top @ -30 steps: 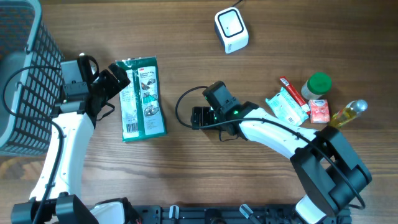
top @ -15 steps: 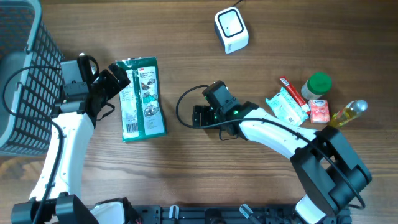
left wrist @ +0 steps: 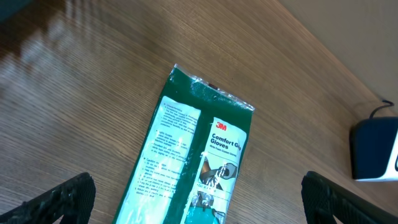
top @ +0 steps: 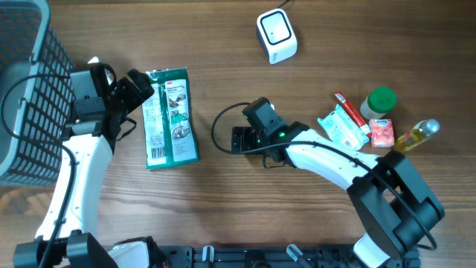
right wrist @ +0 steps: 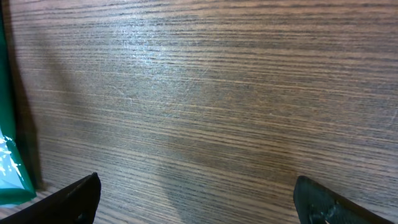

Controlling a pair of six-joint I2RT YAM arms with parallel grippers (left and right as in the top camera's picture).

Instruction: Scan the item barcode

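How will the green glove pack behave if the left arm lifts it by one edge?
Probably floppy: the glove pack looks like a flat film bag lying flush on the table. Likely light for its size, since it looks thin. Its glossy surface shows glare, so it may slip, and a thin edge pinch looks uncertain.

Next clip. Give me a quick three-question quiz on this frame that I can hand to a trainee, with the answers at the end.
1. True or false: the left claw is shut on the green glove pack.
2. Where is the white scanner? A) on the table, apart from both claws; B) on top of the glove pack; C) held in a claw.
3. Which claw is nearer the glove pack?

Key:
1. False. The left claw is open and the pack lies flat on the table.
2. A.
3. The left. The right claw is open over bare wood at mid-table.
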